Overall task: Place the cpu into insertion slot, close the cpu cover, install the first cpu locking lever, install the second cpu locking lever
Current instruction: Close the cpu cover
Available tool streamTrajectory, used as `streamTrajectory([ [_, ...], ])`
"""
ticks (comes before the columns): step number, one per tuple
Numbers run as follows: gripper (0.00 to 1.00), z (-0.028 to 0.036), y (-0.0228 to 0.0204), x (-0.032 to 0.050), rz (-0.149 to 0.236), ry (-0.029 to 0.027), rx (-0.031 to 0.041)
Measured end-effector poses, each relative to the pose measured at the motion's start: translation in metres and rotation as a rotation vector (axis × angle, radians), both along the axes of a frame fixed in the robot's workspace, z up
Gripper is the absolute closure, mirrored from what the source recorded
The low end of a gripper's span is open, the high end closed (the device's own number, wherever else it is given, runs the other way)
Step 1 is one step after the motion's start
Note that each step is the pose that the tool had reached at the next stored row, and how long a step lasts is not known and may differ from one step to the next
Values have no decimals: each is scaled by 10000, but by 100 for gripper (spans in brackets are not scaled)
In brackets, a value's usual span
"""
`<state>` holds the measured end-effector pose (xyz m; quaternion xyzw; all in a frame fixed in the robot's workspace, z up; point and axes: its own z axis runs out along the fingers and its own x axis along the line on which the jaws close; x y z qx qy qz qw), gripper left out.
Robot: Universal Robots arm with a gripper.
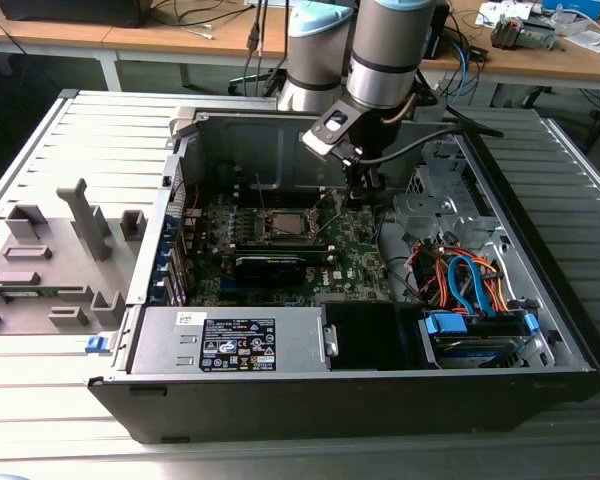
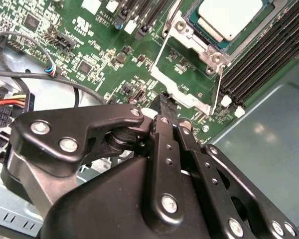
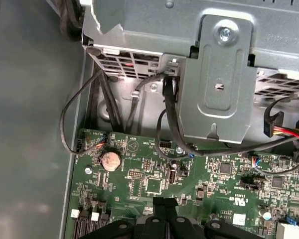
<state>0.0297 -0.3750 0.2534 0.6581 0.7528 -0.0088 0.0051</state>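
One cpu (image 2: 229, 19) lies in the insertion slot (image 2: 205, 39); the end effector (image 2: 165, 100) is pinched closed, empty.

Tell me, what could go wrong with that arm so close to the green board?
The gripper hangs close above the green board; a small slip down might scrape its tiny parts. Black cables run near it and could snag. The thin wire lever beside the chip might bend if pushed off line.
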Motion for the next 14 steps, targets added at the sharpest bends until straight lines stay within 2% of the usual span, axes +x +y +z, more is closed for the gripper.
streamTrajectory([
  [2, 89, -6, 1, -92, 1, 0, 0],
  [14, 89, -9, 2, -293, -1, -11, 0],
])
